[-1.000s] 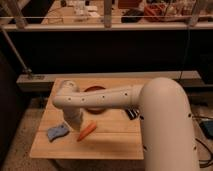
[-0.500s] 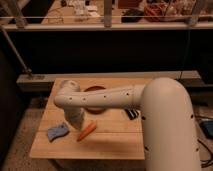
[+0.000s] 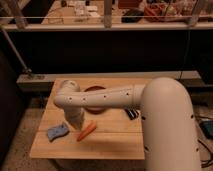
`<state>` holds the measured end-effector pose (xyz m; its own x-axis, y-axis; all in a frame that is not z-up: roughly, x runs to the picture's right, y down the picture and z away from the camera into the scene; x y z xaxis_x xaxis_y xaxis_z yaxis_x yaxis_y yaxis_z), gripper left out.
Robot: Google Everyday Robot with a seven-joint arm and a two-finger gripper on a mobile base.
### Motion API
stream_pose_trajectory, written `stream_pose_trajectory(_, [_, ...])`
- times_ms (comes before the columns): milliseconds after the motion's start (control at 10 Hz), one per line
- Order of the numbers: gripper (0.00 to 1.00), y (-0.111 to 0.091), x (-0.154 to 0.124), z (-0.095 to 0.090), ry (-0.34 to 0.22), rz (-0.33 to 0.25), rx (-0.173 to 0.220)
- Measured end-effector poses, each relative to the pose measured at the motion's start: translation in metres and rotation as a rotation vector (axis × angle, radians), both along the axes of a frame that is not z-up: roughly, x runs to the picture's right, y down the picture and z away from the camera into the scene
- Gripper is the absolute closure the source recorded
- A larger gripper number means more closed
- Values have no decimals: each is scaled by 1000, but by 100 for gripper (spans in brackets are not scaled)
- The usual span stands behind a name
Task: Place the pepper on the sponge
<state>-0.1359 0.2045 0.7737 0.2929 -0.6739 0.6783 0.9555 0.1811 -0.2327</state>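
Note:
The orange-red pepper (image 3: 86,131) lies on the wooden table (image 3: 110,142), near its front left. The light-blue sponge (image 3: 57,131) lies flat just left of it, with a small gap between them. My gripper (image 3: 75,121) hangs down from the white arm (image 3: 105,97), low over the table between the two and just behind them. Its tip is close to the pepper's upper left end, and I cannot tell if they touch.
A dark red round plate (image 3: 94,107) sits mid-table, partly hidden by the arm. A small dark object (image 3: 131,114) lies right of the plate. The arm's big white shoulder (image 3: 167,130) blocks the table's right side. A dark counter with railings stands behind.
The gripper has barely moved. Pepper and sponge lie where they were.

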Motion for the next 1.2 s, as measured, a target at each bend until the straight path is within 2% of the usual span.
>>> stream_pose_trajectory(1200, [69,-4,7,-1,5,-8,10])
